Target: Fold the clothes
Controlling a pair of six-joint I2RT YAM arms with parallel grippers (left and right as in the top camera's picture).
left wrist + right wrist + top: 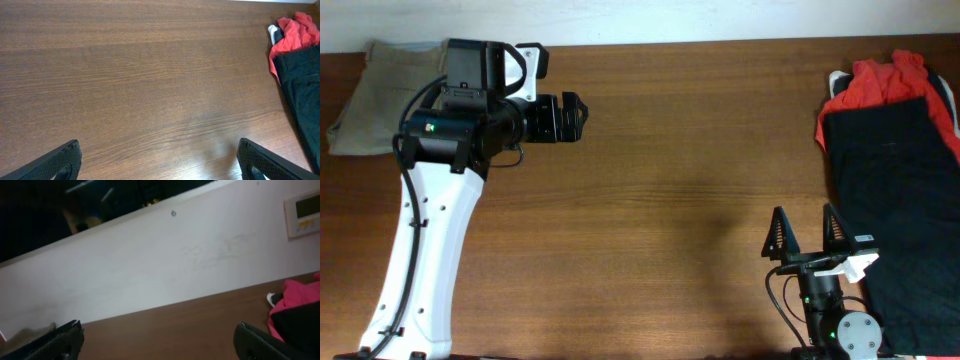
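Overhead, your khaki shorts (375, 95) lie at the far left, just behind the left gripper (578, 118). The black garment (895, 200), overlapping the red-orange garment (885, 80), waits beside the right gripper (805, 215). Both grippers gape empty, likely ready for the next piece.

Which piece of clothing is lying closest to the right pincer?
The black garment, just beside the right pincer; the red one lies beyond it, and the shorts sit far left.
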